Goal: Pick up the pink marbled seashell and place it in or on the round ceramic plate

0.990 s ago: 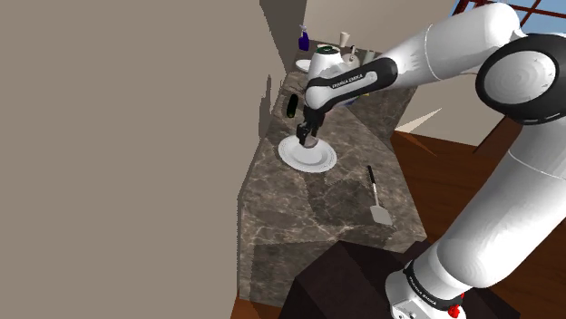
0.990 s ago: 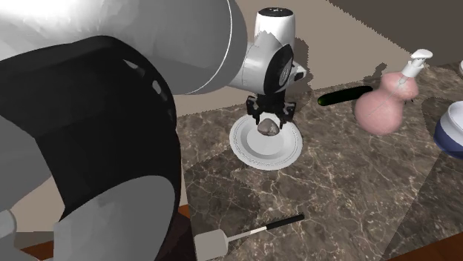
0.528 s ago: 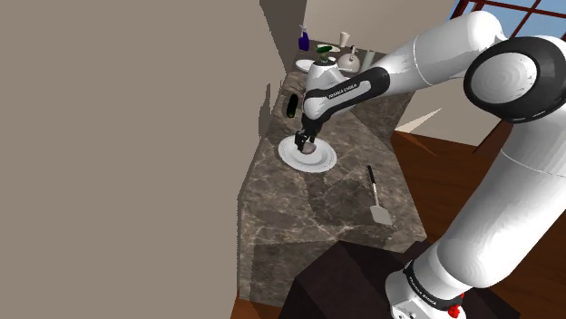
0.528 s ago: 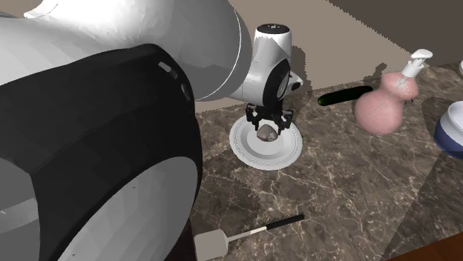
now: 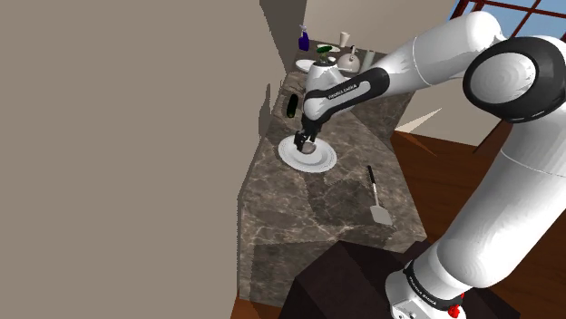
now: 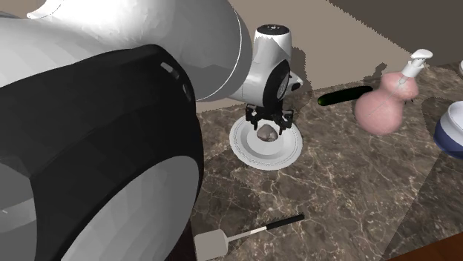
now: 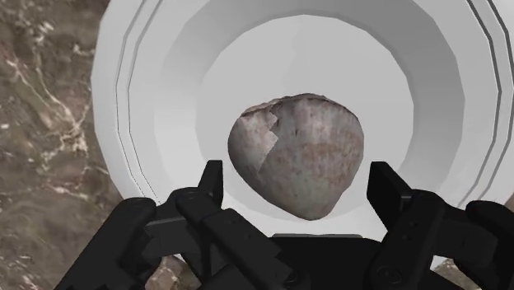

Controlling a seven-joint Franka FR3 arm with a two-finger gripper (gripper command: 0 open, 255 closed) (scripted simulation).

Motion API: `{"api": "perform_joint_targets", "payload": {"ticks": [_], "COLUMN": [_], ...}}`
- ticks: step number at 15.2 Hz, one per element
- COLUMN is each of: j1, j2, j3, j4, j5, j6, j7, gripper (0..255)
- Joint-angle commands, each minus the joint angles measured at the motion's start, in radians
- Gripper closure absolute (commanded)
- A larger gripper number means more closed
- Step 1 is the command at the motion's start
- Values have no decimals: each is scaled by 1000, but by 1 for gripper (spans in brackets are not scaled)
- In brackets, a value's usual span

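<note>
The seashell point(image 7: 296, 152), grey-brown with a rusty pink marbling, lies in the well of the round white plate point(image 7: 165, 99). My gripper point(image 7: 296, 180) straddles it, open, with a thin gap between each finger and the shell's sides. In the shoulder view the gripper point(image 5: 307, 143) hangs low over the plate point(image 5: 319, 163), which stands on the marbled counter close to the wall. The second exterior view has the shell point(image 6: 268, 134) resting on the plate point(image 6: 286, 153) between the black fingertips point(image 6: 256, 126).
A spatula point(image 5: 376, 199) lies on the counter nearer the stand. A pink soap dispenser point(image 6: 386, 104), a dark green cucumber point(image 6: 345, 95) and a blue-and-white bowl point(image 6: 452, 126) sit beyond the plate. A tan wall point(image 5: 136, 136) borders the counter.
The hand came down onto the plate with the shell, then the fingers parted from the shell's sides. The shell now rests in the plate.
</note>
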Motion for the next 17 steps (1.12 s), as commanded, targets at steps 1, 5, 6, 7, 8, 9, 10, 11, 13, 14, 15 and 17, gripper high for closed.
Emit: {"api": "perform_joint_targets", "payload": {"ticks": [1,5,6,7,8,9,10,11,13,14,15,17], "j1": [0,0,1,2,3,3,4,4,4,4,4,4], "j2": [2,3,-19,-40,-60,-75,-75,-75,-75,-75,-75,-75], "j3": [-1,-1,2,4,6,7,7,7,7,7,7,7], "j4": [-2,-2,5,14,24,33,33,32,33,33,33,33], "j5": [0,-1,4,8,13,16,16,16,16,16,16,16], "j6": [-1,0,-29,-58,-88,-112,-112,-112,-112,-112,-112,-112], "j7": [0,1,-2,-5,-8,-10,-10,-10,-10,-10,-10,-10], "gripper": [0,0,0,0,0,0,0,0,0,0,0,0]}}
